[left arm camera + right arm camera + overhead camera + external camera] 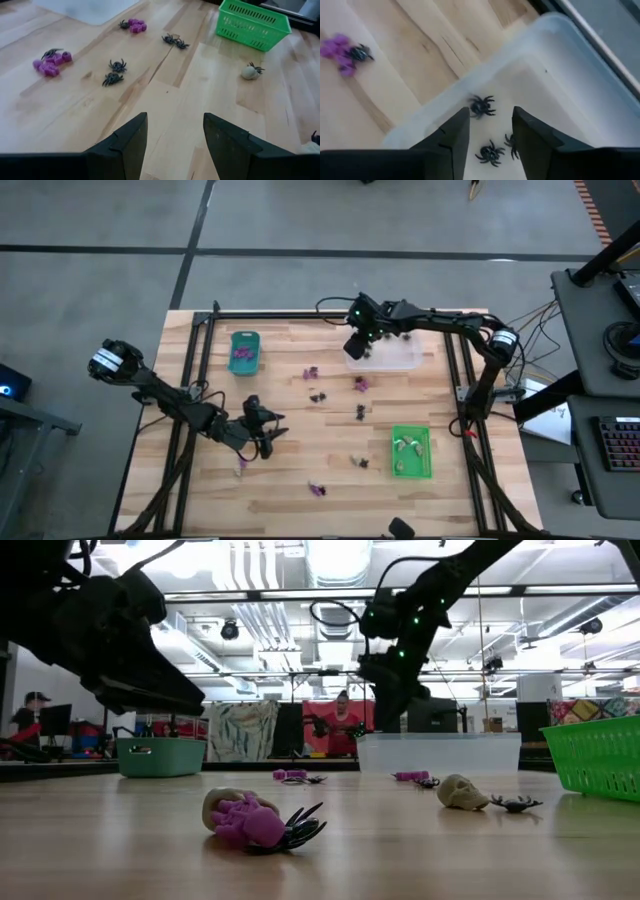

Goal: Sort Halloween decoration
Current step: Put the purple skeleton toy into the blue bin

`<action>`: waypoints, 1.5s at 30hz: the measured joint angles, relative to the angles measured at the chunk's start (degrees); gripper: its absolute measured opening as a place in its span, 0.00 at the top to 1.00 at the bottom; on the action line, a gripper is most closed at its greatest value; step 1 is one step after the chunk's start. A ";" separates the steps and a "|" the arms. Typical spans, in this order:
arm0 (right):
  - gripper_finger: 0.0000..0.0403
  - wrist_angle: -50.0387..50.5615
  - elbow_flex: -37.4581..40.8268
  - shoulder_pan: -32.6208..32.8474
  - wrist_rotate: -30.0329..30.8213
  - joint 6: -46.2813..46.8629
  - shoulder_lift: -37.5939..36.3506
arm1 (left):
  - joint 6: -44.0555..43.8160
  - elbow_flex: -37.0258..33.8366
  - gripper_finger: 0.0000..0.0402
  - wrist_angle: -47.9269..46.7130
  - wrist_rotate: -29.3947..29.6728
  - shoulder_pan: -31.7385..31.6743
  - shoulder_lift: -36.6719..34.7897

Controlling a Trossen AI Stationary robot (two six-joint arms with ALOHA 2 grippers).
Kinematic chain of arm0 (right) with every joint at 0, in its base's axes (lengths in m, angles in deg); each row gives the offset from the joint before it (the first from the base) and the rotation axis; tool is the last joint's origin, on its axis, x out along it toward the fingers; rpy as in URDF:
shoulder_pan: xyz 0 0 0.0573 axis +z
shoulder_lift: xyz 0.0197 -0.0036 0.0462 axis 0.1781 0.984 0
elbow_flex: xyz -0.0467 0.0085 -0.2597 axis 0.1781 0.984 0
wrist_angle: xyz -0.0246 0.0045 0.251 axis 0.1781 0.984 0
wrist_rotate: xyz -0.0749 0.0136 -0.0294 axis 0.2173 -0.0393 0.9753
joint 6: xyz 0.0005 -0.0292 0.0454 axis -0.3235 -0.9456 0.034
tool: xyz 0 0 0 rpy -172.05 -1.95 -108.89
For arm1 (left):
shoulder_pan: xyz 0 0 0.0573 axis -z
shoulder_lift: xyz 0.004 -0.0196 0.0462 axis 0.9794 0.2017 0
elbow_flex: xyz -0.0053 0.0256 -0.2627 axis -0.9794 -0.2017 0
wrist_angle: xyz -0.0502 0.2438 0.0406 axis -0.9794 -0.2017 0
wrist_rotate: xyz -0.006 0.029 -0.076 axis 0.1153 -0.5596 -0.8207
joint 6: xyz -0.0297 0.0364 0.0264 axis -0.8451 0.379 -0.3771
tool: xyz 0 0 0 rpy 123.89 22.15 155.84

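Right gripper (487, 137): jaws parted, empty, over clear tray (580, 75); black spiders (489, 152) lie directly beneath.
Left gripper (175, 135): parted, empty; loose decorations (116, 71) ahead on table (210, 90), nearer this arm.

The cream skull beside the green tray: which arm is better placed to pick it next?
Probably left. The left gripper is open, empty and faces the cream skull. The right gripper hangs over the clear tray.

Spiders (481, 106) in tray (560, 65) — trinkets (359, 412) (scattered) on table (300, 440).
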 joint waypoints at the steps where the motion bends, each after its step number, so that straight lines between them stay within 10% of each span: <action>1: 0.64 -0.08 -0.20 0.31 -0.03 0.01 -0.41 | 0.46 0.29 0.56 -0.14 0.02 -0.05 0.00; 35: 0.68 -5.46 0.01 20.25 -0.08 -10.46 -6.10 | -5.43 14.87 0.56 -26.63 -2.22 -0.02 0.02; 45: 0.68 -5.71 1.08 20.52 -10.59 -12.50 -6.10 | -1.74 14.82 0.56 -24.84 3.72 -0.07 0.02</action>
